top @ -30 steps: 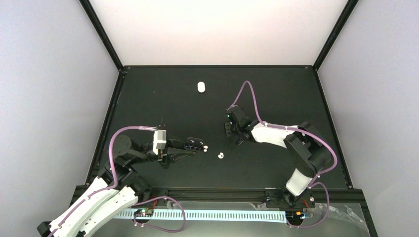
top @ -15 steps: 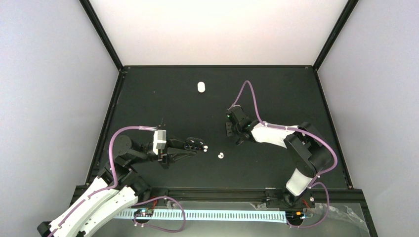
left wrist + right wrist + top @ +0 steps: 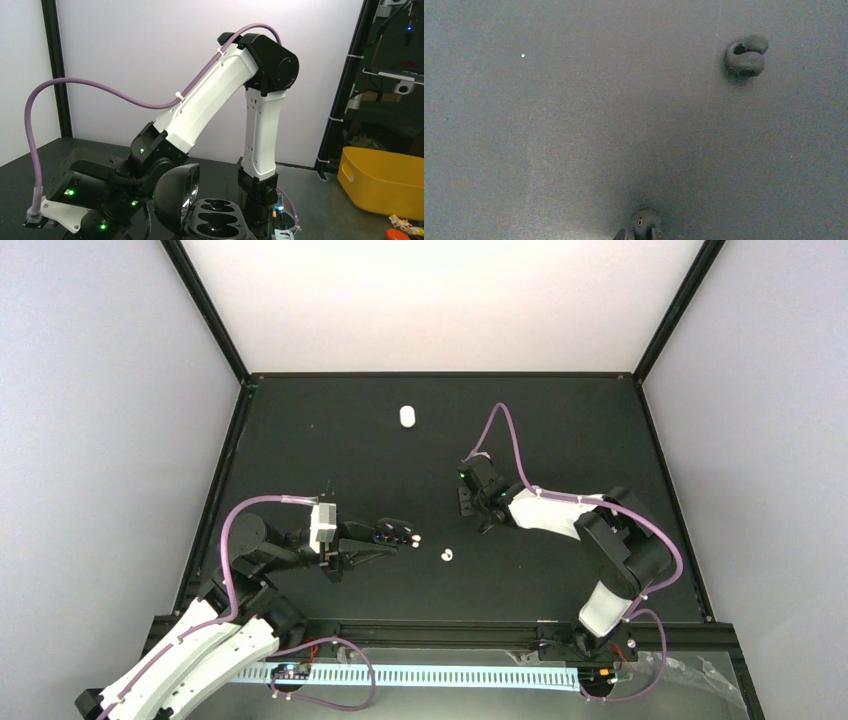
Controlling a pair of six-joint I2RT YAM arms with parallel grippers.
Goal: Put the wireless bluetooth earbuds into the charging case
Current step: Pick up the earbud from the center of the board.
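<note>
My left gripper [image 3: 385, 540] is shut on a black charging case [image 3: 394, 531], holding it low over the mat. In the left wrist view the case [image 3: 218, 220] has its lid [image 3: 172, 205] open and both slots empty; my fingers are below the frame. One white earbud [image 3: 415, 539] lies just right of the case, another [image 3: 447, 555] further right. My right gripper [image 3: 466, 502] points down at the mat. Its tips [image 3: 640, 235] are closed narrowly on a black earbud [image 3: 645, 221]. A second black earbud [image 3: 746, 55] lies on the mat beyond it.
A small white case [image 3: 406, 416] lies at the back of the black mat [image 3: 330, 450]. Black frame posts border the mat. A yellow bin [image 3: 385, 180] stands off the table's right side.
The right wrist has shifted very slightly to the right. The left arm and the case have not moved.
</note>
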